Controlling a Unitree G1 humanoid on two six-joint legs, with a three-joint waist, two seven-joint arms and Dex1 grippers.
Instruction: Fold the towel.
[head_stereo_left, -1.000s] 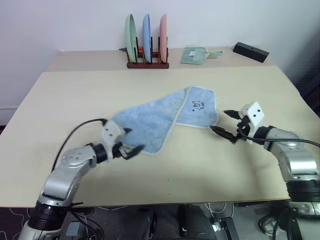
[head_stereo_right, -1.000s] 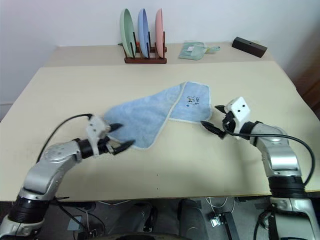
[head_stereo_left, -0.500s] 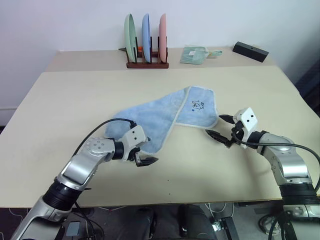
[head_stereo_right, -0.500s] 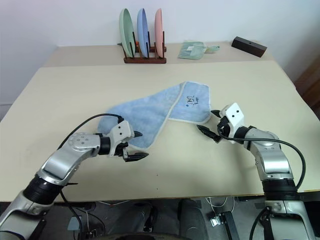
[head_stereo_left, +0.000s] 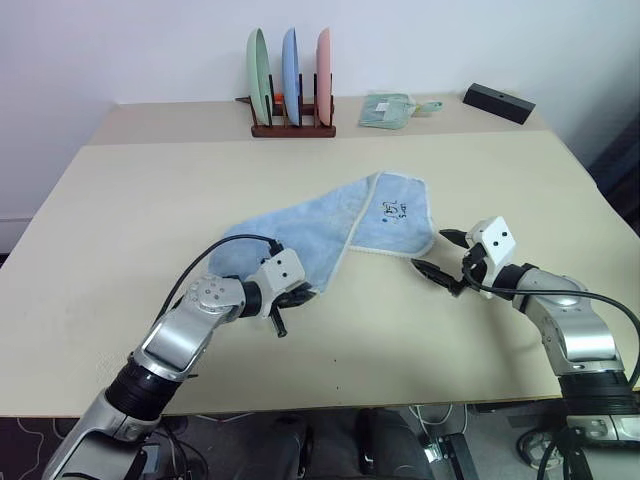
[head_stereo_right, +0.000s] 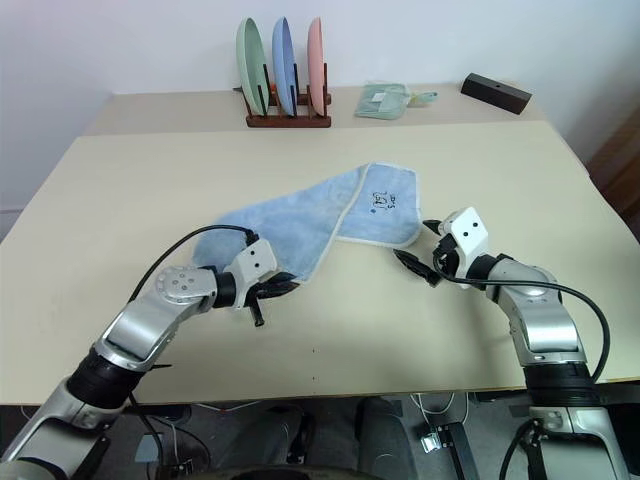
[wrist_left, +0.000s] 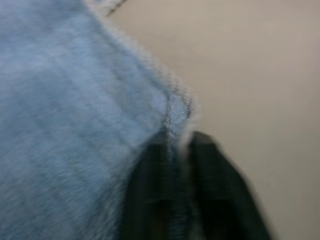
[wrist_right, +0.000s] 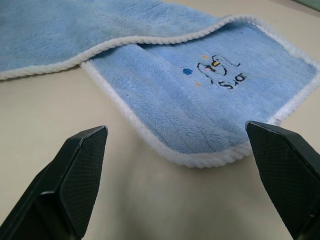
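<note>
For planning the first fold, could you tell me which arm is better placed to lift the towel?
Probably the left: its claw is shut on the towel's near corner, while the right claw hovers open beside the embroidered end.

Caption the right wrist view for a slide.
Open right gripper faces the light blue towel's embroidered corner on the beige table.
</note>
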